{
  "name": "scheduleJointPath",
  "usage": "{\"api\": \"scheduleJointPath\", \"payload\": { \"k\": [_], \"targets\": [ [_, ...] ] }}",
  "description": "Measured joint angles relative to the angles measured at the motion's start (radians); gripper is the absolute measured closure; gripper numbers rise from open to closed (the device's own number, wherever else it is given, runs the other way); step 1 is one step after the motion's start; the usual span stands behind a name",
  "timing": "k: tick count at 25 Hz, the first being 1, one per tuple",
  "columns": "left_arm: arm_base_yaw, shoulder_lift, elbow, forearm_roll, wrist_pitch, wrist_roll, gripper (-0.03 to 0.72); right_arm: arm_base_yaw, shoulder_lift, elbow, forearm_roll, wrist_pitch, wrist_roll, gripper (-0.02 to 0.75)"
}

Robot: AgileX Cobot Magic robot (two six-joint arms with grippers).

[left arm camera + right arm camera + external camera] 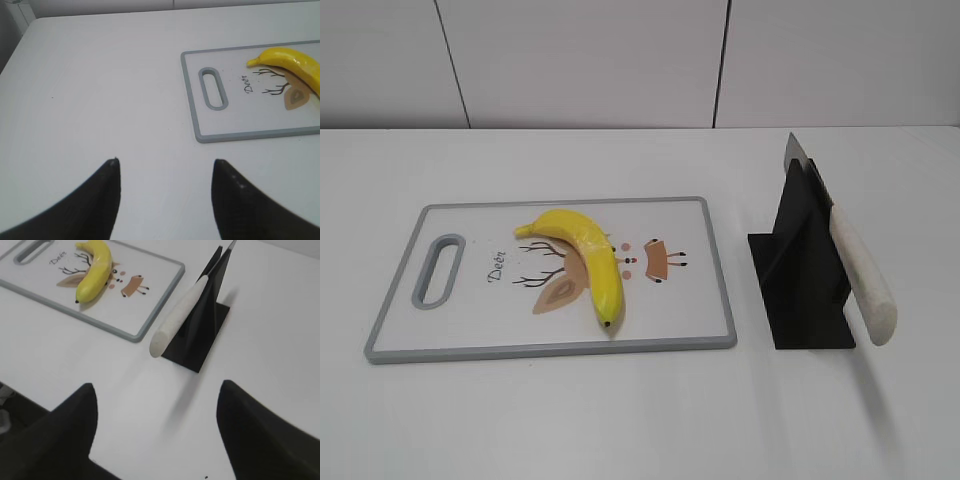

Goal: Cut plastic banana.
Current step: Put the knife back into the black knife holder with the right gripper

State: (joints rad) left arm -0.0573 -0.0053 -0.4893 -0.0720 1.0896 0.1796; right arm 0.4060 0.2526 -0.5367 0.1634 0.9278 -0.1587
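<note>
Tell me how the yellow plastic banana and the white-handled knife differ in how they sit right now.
The yellow plastic banana lies flat on the grey-rimmed cutting board; the white-handled knife is propped at a slant in a black stand, handle sticking out into the air. The banana is curved, the knife straight. The banana is bright yellow, the knife pale with a metal blade. Neither is held by any tool.

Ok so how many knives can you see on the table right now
1. The knife sits in the black stand to the right of the cutting board, pale handle sloping toward the camera. No other knife shows in any view.
</note>
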Motion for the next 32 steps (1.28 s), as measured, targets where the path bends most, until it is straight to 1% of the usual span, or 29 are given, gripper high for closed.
{"api": "scheduleJointPath", "payload": {
  "k": [14, 32],
  "targets": [
    [0.0, 0.0, 0.0, 0.0, 0.0, 0.0, 0.142, 0.0, -0.253, 0.0, 0.022, -0.042, 0.0, 0.169],
    [0.0, 0.0, 0.0, 0.0, 0.0, 0.0, 0.142, -0.007, -0.258, 0.0, 0.05, -0.05, 0.0, 0.169]
  ]
}}
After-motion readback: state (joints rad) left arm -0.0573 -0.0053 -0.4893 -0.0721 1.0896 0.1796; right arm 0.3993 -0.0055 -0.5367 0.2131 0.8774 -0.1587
